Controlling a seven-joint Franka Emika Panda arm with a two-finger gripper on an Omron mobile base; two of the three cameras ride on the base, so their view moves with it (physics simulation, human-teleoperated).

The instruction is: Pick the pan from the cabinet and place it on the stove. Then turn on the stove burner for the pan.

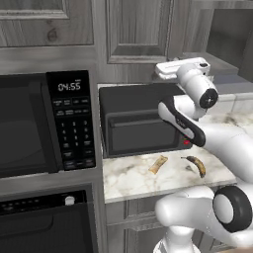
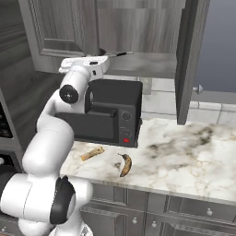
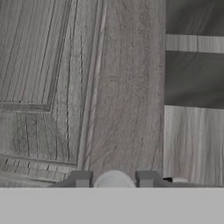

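My gripper (image 2: 113,56) reaches level to the knob of the grey cabinet's shut left door, above the black toaster oven. The cabinet's right door (image 2: 189,60) stands swung out, edge-on, with its small knob (image 2: 199,88) showing. In the hand view the two fingertips (image 3: 81,178) stand close on either side of a pale rounded piece (image 3: 113,177), which is the left door's knob. A thin rod (image 2: 120,54) pokes out just past the hand. The pan's black body is hidden. From the left base the gripper (image 1: 178,62) lies at the lower right corner of the left cabinet door. The stove and its burner are out of view.
A black toaster oven (image 1: 141,123) sits on the marble counter (image 2: 184,147) right under the hand. A banana (image 2: 125,164) and a tan stick-shaped item (image 2: 92,153) lie in front of it. The black microwave (image 1: 29,128) and a built-in oven (image 1: 44,227) are at the left.
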